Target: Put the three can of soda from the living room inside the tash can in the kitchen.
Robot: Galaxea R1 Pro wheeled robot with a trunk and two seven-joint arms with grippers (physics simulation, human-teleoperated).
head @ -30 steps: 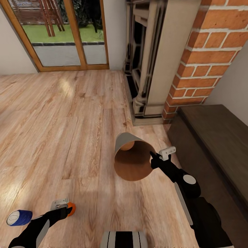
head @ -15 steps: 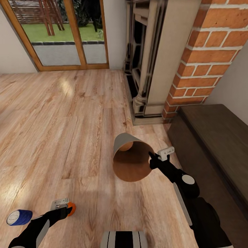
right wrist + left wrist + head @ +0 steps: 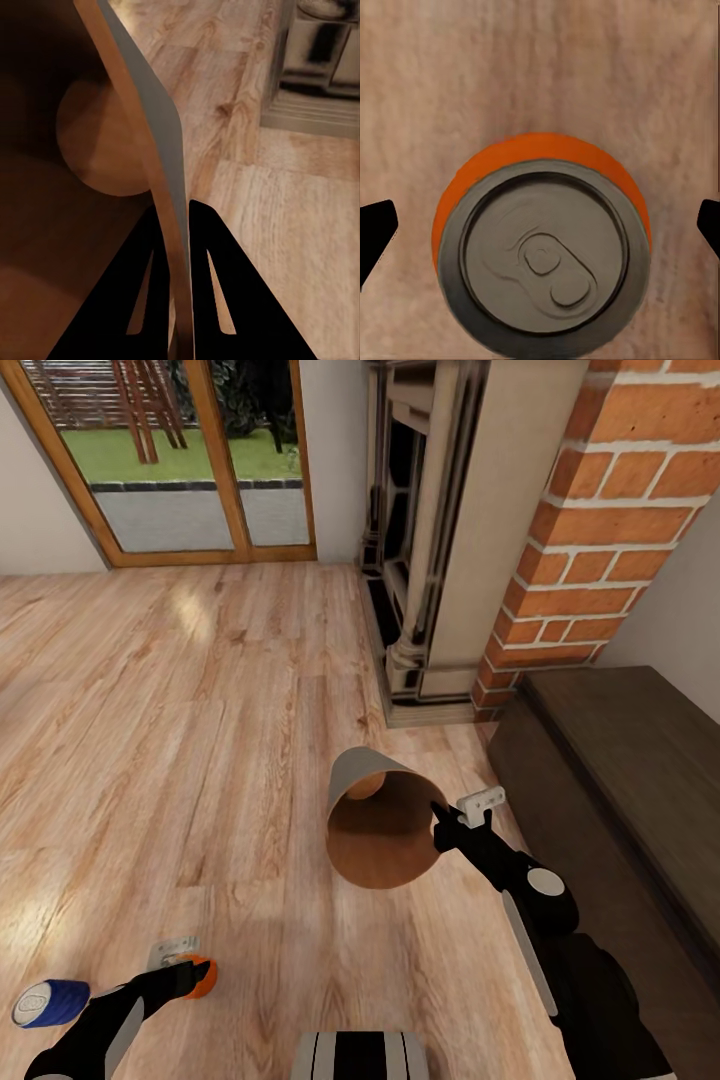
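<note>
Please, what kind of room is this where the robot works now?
Most likely a living room in a house. A carved fireplace stands beside a red brick chimney, wood-framed glass doors open onto a garden, and the floor is warm wood planks.

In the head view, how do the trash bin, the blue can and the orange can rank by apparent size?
1. tash can, clearly largest.
2. blue can and orange can: unsure. The blue one looks larger, but the left gripper hides part of the orange one.
</note>
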